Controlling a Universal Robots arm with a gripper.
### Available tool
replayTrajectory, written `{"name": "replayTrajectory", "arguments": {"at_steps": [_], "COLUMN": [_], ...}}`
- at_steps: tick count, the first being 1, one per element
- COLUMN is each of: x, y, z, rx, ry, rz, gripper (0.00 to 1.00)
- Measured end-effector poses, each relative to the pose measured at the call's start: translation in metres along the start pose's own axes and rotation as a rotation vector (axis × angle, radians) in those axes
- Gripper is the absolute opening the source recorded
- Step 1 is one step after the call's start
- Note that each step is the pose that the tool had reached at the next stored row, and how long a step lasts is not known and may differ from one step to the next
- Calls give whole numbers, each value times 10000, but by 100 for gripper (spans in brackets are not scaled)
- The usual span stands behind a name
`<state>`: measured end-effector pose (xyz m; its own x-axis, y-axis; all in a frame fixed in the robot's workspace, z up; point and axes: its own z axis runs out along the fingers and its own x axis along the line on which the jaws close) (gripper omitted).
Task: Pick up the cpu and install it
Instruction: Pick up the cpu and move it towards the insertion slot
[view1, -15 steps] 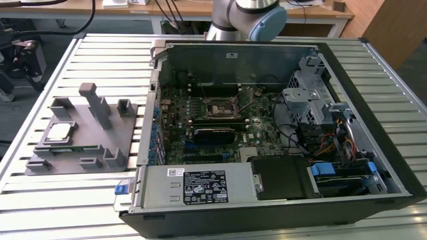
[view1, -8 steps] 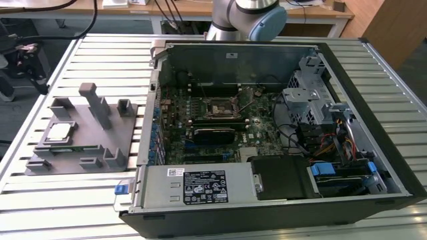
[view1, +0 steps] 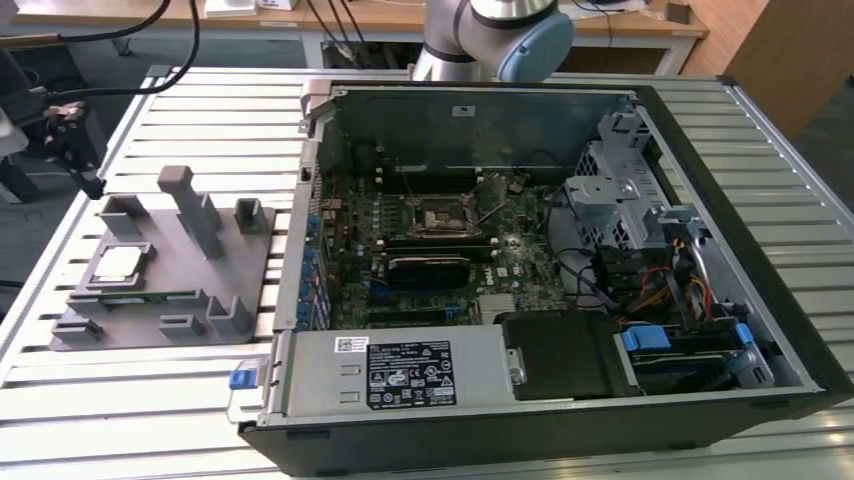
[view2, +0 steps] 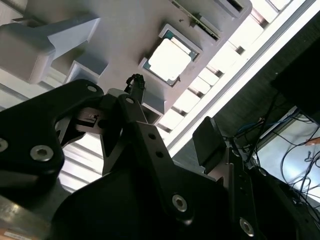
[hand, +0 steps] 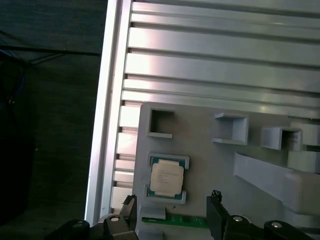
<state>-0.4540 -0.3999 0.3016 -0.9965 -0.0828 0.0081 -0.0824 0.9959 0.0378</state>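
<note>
The cpu (view1: 118, 265) is a flat silver square lying in a shallow pocket of the grey fixture (view1: 200, 290), at the exterior view's left. Both wrist views look down on the cpu (hand: 167, 180) (view2: 170, 60). My gripper (hand: 170, 204) (view2: 172, 111) hangs above the fixture, open, its black fingertips (hand: 128, 202) spread apart with nothing between them. It stands off from the chip and does not touch it. On the motherboard inside the open computer case, the square socket (view1: 441, 215) shows as a dark frame.
A green memory strip (hand: 175, 220) lies on the fixture right beside the cpu. A tall grey post rises from the fixture. The open case (view1: 307, 200) fills the slatted table's middle. The table edge (hand: 102, 125) and dark floor run close by the fixture.
</note>
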Motion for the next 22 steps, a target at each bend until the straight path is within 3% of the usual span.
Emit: {"name": "replayTrajectory", "arguments": {"at_steps": [8, 9, 22], "x": [1, 1, 21], "y": [-9, -10, -35], "z": [146, 164, 384], "rx": [10, 13, 19], "ry": [-20, -23, -42], "rz": [77, 88, 150], "gripper": [67, 73, 73]}}
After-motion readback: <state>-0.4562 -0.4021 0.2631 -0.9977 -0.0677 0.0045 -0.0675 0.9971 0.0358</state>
